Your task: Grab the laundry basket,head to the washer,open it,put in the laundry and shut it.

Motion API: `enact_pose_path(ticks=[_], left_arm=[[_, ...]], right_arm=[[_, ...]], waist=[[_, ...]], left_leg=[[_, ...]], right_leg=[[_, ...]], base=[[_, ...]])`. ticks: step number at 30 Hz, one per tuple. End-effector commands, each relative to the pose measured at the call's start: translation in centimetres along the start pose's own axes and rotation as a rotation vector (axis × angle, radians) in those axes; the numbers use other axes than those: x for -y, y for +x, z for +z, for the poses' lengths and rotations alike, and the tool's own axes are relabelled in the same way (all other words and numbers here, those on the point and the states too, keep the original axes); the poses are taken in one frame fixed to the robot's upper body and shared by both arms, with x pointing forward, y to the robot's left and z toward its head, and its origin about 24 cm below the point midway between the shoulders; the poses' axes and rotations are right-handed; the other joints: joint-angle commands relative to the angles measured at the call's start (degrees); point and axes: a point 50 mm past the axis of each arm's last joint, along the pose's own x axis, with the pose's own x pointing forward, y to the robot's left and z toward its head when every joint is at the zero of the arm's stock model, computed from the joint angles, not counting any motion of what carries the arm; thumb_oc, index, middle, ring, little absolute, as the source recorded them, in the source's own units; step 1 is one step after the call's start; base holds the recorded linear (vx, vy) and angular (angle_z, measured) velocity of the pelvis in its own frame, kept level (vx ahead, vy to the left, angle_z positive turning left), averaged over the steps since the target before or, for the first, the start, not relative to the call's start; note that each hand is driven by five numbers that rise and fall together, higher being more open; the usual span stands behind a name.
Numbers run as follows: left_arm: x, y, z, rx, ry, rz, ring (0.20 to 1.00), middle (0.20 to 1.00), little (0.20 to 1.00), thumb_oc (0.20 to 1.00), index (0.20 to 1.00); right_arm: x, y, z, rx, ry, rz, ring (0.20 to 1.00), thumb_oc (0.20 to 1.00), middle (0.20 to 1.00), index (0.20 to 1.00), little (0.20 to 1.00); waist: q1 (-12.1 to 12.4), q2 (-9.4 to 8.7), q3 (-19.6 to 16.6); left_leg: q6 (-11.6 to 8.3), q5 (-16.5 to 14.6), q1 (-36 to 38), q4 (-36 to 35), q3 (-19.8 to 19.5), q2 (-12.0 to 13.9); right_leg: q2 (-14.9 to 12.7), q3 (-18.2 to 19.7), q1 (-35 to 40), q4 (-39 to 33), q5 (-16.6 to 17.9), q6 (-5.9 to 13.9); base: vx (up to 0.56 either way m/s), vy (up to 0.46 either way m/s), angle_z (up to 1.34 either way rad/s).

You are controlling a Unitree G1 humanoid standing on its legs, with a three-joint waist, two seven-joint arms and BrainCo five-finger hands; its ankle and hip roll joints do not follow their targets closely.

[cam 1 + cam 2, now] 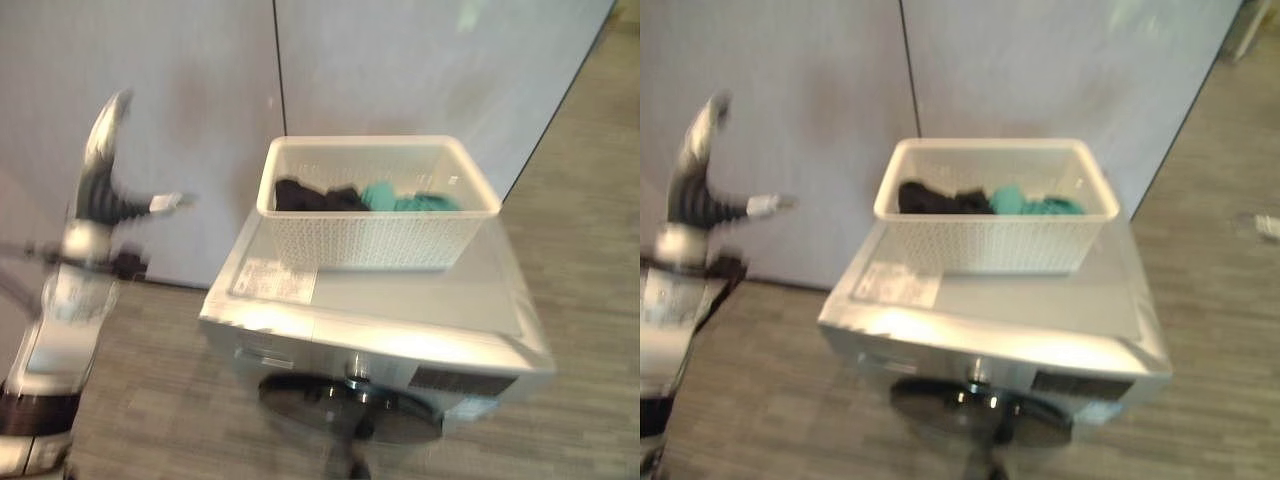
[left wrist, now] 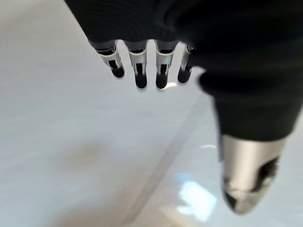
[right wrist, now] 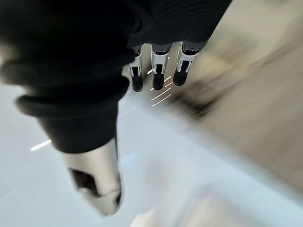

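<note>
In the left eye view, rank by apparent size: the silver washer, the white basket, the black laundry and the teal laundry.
1. Silver washing machine
2. White perforated plastic laundry basket
3. Black clothing and teal clothing: similar, both partly hidden by the basket wall, so unranked.

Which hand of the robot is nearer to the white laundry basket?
Cannot tell. The left hand is raised beside the laundry basket, well apart from it. The right hand appears without the basket.
</note>
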Motion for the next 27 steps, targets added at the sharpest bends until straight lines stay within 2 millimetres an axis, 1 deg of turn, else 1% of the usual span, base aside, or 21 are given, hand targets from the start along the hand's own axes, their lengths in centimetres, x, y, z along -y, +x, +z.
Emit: enact_pose_path(ticks=[1,2,4,6,7,8,9,10,12,13,14,15,16,17,18,19,20,21,22,24,27], left_arm=[[-1.7,0.1,0.3,0.052,0.051,0.047,1.000,1.000,1.000,1.000,1.000],[-1.2,-2.6,-2.2,-0.073,-0.026,0.046,1.000,1.000,1.000,1.000,1.000],[-1.1,-3.7,-3.2,-0.126,-0.066,0.058,1.000,1.000,1.000,1.000,1.000],[-0.1,-6.7,-4.8,-0.211,-0.206,0.057,1.000,1.000,1.000,1.000,1.000],[0.5,-8.3,-5.5,-0.268,-0.316,0.051,1.000,1.000,1.000,1.000,1.000],[2.6,-11.4,-6.6,-0.382,-0.503,0.007,1.000,1.000,1.000,1.000,1.000],[4.0,-12.8,-7.0,-0.442,-0.554,-0.056,1.000,1.000,1.000,1.000,1.000],[4.0,-12.8,-7.0,-0.442,-0.554,-0.058,1.000,1.000,1.000,1.000,1.000],[7.9,-16.3,-8.6,-0.636,-0.662,-0.225,1.000,1.000,1.000,1.000,1.000],[7.9,-16.3,-8.7,-0.635,-0.662,-0.226,1.000,1.000,1.000,1.000,1.000],[9.8,-17.0,-9.3,-0.695,-0.671,-0.288,1.000,1.000,1.000,1.000,1.000],[13.2,-18.1,-10.4,-0.791,-0.596,-0.415,1.000,1.000,1.000,1.000,1.000],[13.2,-18.0,-10.4,-0.788,-0.596,-0.413,1.000,1.000,1.000,1.000,1.000],[15.1,-18.6,-11.0,-0.847,-0.529,-0.462,1.000,1.000,1.000,1.000,1.000],[17.4,-19.1,-11.7,-0.923,-0.441,-0.512,1.000,1.000,1.000,1.000,1.000],[17.4,-19.0,-11.8,-0.921,-0.441,-0.507,1.000,1.000,1.000,1.000,1.000],[18.9,-19.8,-12.2,-0.983,-0.360,-0.540,1.000,1.000,1.000,1.000,1.000],[18.9,-19.7,-12.2,-0.981,-0.360,-0.539,1.000,1.000,1.000,1.000,1.000],[19.7,-19.9,-12.2,-0.990,-0.313,-0.559,1.000,1.000,1.000,1.000,1.000],[20.1,-20.1,-12.0,-0.991,-0.310,-0.570,1.000,1.000,1.000,1.000,1.000],[20.8,-19.6,-11.4,-0.985,-0.357,-0.545,1.000,1.000,1.000,1.000,1.000]], right_arm=[[1.3,0.3,1.8,0.088,-0.138,-0.063,1.000,1.000,1.000,1.000,1.000],[1.0,-1.1,-0.7,0.006,-0.111,-0.078,1.000,1.000,1.000,1.000,1.000],[0.5,-1.7,-1.9,-0.037,-0.097,-0.072,1.000,1.000,1.000,1.000,1.000],[-0.6,-3.5,-5.1,-0.156,-0.084,-0.083,1.000,1.000,1.000,1.000,1.000],[-0.9,-4.3,-5.8,-0.197,-0.113,-0.067,1.000,1.000,1.000,1.000,1.000],[-2.4,-6.5,-7.0,-0.258,-0.110,0.004,1.000,1.000,1.000,1.000,1.000],[-3.1,-8.1,-8.0,-0.306,-0.079,0.047,1.000,1.000,1.000,1.000,1.000],[-3.0,-8.1,-8.0,-0.308,-0.079,0.047,1.000,1.000,1.000,1.000,1.000],[-5.9,-10.6,-10.4,-0.435,-0.012,0.217,1.000,1.000,1.000,1.000,1.000],[-5.9,-10.6,-10.5,-0.436,-0.011,0.217,1.000,1.000,1.000,1.000,1.000],[-8.0,-10.9,-11.5,-0.476,0.018,0.295,1.000,1.000,1.000,1.000,1.000],[-11.9,-11.5,-13.2,-0.544,0.049,0.436,1.000,1.000,1.000,1.000,1.000],[-12.0,-11.4,-13.2,-0.541,0.050,0.436,1.000,1.000,1.000,1.000,1.000],[-14.5,-11.5,-13.9,-0.569,0.058,0.505,1.000,1.000,1.000,1.000,1.000],[-18.5,-11.7,-14.6,-0.593,-0.011,0.632,1.000,1.000,1.000,1.000,1.000],[-18.6,-11.5,-14.6,-0.588,-0.011,0.632,1.000,1.000,1.000,1.000,1.000],[-21.8,-11.8,-13.7,-0.508,-0.188,0.776,1.000,1.000,1.000,1.000,1.000],[-21.9,-11.7,-13.7,-0.507,-0.188,0.775,1.000,1.000,1.000,1.000,1.000],[-23.5,-11.7,-12.5,-0.413,-0.286,0.872,1.000,1.000,1.000,1.000,1.000],[-24.1,-11.9,-12.3,-0.389,-0.317,0.888,1.000,1.000,1.000,1.000,1.000],[-25.1,-11.2,-12.0,-0.297,-0.492,0.911,1.000,1.000,1.000,1.000,1.000]], waist=[[1.16,-0.55,-1.09],[1.12,-0.34,-0.55],[1.12,-0.25,-0.44],[1.16,-0.27,0.17],[1.19,-0.43,0.46],[0.91,-0.50,1.08],[0.84,-0.55,1.31],[0.89,-0.52,1.06],[0.71,-0.71,1.71],[0.76,-0.75,1.66],[0.88,-0.86,2.03],[1.03,-0.93,2.42],[0.98,-1.03,2.45],[0.97,-1.13,2.91],[1.29,-1.28,3.27],[1.19,-1.33,3.48],[1.92,-1.26,4.13],[1.83,-1.34,4.10],[2.37,-1.46,4.07],[2.57,-1.41,4.24],[3.07,-1.36,5.29]], left_leg=[[-0.78,0.60,-2.28,0.97,0.84,2.47],[-0.73,0.50,-2.28,0.95,1.01,2.52],[-0.71,0.51,-2.35,1.00,1.08,2.53],[-0.74,0.16,-2.41,1.33,1.27,2.67],[-0.68,0.44,-2.75,1.46,1.38,2.55],[-0.58,0.47,-3.20,1.98,1.47,2.56],[-0.57,0.31,-3.28,2.31,1.43,2.65],[-0.56,0.06,-3.20,2.18,1.35,2.68],[-0.68,0.78,-3.82,2.68,1.65,2.95],[-0.69,0.77,-3.86,2.68,1.66,2.96],[-0.80,1.08,-4.04,2.90,1.83,3.11],[-0.95,1.24,-4.18,3.23,1.95,3.53],[-0.93,1.49,-4.39,3.18,1.94,3.44],[-1.05,1.72,-4.64,3.45,1.98,3.63],[-1.18,2.15,-5.20,3.77,2.04,3.90],[-1.20,2.13,-5.21,3.81,2.03,3.91],[-1.43,2.37,-5.54,4.45,1.86,4.48],[-1.42,2.61,-5.75,4.38,1.79,4.39],[-1.65,3.56,-6.30,4.46,1.40,4.83],[-1.75,3.96,-6.57,4.49,1.14,5.08],[-2.15,6.46,-8.37,3.84,0.06,5.54]], right_leg=[[-3.92,-0.58,5.69,0.12,-8.26,4.89],[-3.84,-0.38,5.48,0.11,-8.22,4.68],[-3.78,-0.22,5.34,0.07,-8.19,4.56],[-3.69,-0.04,5.28,0.06,-8.26,4.39],[-3.79,0.05,5.03,-0.02,-8.06,4.29],[-3.80,0.32,4.75,-0.02,-7.99,4.08],[-3.72,0.25,4.79,-0.02,-8.01,3.99],[-3.69,0.26,4.81,-0.02,-8.30,4.06],[-3.56,0.65,4.33,-0.02,-8.00,3.87],[-3.54,0.66,4.29,-0.02,-8.00,3.86],[-3.43,0.82,4.18,-0.02,-7.88,3.73],[-3.15,1.07,4.14,-0.02,-8.15,3.61],[-3.24,1.07,3.94,-0.02,-8.00,3.61],[-3.09,1.24,3.82,-0.02,-8.07,3.46],[-2.86,1.42,3.49,-0.02,-8.18,3.23],[-2.85,1.42,3.50,-0.02,-8.18,3.22],[-2.52,0.92,3.86,-0.02,-8.71,2.85],[-2.60,0.86,3.67,-0.02,-8.59,2.85],[-2.32,0.09,3.71,-0.02,-9.00,2.59],[-2.16,-0.58,3.87,-0.02,-9.25,2.48],[-1.96,-2.79,3.79,-0.02,-9.74,2.18]], base=[[0.03,-0.066,-0.04],[0.05,-0.065,-0.13],[0.00,-0.023,-0.06],[-0.04,-0.059,0.05],[-0.05,-0.079,-0.01],[-0.05,-0.079,-0.03],[0.00,-0.058,0.04],[0.00,-0.052,0.11],[-0.04,-0.072,0.10],[-0.06,-0.074,-0.01],[-0.08,-0.088,-0.02],[-0.09,-0.087,0.01],[-0.11,-0.094,-0.01],[-0.14,-0.092,-0.12],[-0.13,-0.093,-0.23],[-0.15,-0.134,-0.34],[-0.07,-0.077,-0.32],[-0.12,-0.133,-0.20],[-0.06,-0.059,0.03],[-0.08,-0.078,0.22],[-0.19,-0.084,0.11]])
